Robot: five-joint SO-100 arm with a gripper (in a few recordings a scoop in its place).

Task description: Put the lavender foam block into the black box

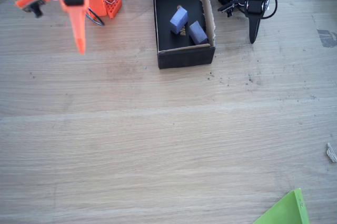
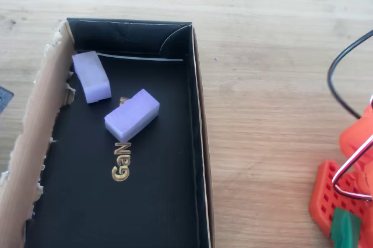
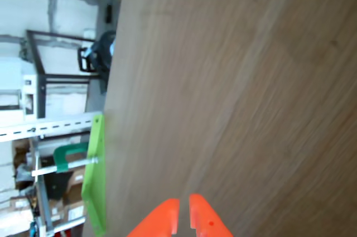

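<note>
Gripper, far left: In the fixed view we see the orange gripper [image 1: 80,47] at the upper left of the table [image 1: 158,145]. It points down, well apart from the box. In the wrist view its two fingers [image 3: 167,217] sit almost together with only a thin slit between them. They hold nothing, and bare wood lies beneath.
Black box, centre: The black box [image 1: 164,23] stands at the top middle of the fixed view. Its brown cardboard wall is on its right side.
Purple block, inside the box: The purple block [image 1: 178,19] has gold lettering on the box floor at its ends. It lies on the black floor near the middle of the box.
Lavender block, just right of it: The lavender block [image 1: 197,32] lies inside the box, close against the cardboard wall. From overhead we see it [image 2: 91,76] flat in the corner by the end wall. It is near the purple block [image 2: 132,115], but we cannot tell whether they touch.
Green board, far right: A green board [image 1: 287,211] pokes in at the lower right corner, well apart from everything else.
Step in hand: We judge the block delivered. What remains is resting the arm clear of the box.
How to do it well: We would keep the fingers nearly closed. We would keep the arm on the left of the fixed view, away from the box rim. Any further motion should be slow, so that nothing nudges the box or tips either block.
</note>
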